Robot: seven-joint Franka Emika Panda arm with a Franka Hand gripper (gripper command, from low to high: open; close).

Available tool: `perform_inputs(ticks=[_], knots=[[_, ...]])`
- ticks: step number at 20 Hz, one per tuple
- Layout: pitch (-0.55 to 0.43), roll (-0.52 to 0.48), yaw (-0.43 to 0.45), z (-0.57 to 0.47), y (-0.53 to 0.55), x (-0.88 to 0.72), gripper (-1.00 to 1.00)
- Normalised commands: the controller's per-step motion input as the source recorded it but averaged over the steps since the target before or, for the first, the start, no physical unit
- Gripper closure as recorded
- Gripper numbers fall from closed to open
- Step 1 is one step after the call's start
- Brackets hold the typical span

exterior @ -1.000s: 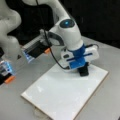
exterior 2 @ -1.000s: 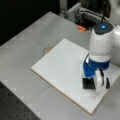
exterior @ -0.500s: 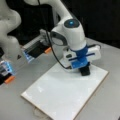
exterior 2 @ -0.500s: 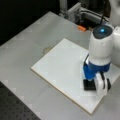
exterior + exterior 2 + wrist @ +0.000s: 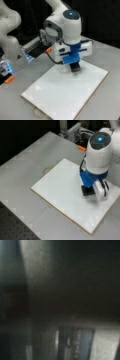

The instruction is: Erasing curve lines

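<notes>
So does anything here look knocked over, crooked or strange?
Nothing stands out. The white board lies flat on the grey table, and the gripper holds a dark block above it near one edge. No curve lines show on the board in both front views.

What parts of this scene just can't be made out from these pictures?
- Curve lines: none can be made out on the white board in either front view; any under the tool are hidden.
- Tool: in both front views it holds a dark block above the board; the blue mount and arm cover part of it, so how far open or shut the fingers are is unclear.
- Wrist view: only dark blur, nothing recognisable.
- Table: cut off by the frame edges.
</notes>
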Motion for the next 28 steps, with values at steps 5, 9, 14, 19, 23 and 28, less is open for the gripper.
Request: perform_inputs(ticks=[5, 9, 14, 19, 23, 28], knots=[[0.015, -0.164, 0.480, 0.06, -0.45, -0.31, 1.00], [-0.015, -0.012, 0.520, 0.04, -0.46, -0.37, 1.00], [-0.090, 0.116, 0.448, 0.01, -0.57, -0.31, 1.00], [-0.168, 0.166, 0.274, -0.10, -0.63, -0.13, 1.00], [-0.167, 0.144, 0.162, -0.13, -0.54, 0.07, 1.00], [-0.088, 0.089, -0.022, -0.11, -0.43, 0.30, 1.00]])
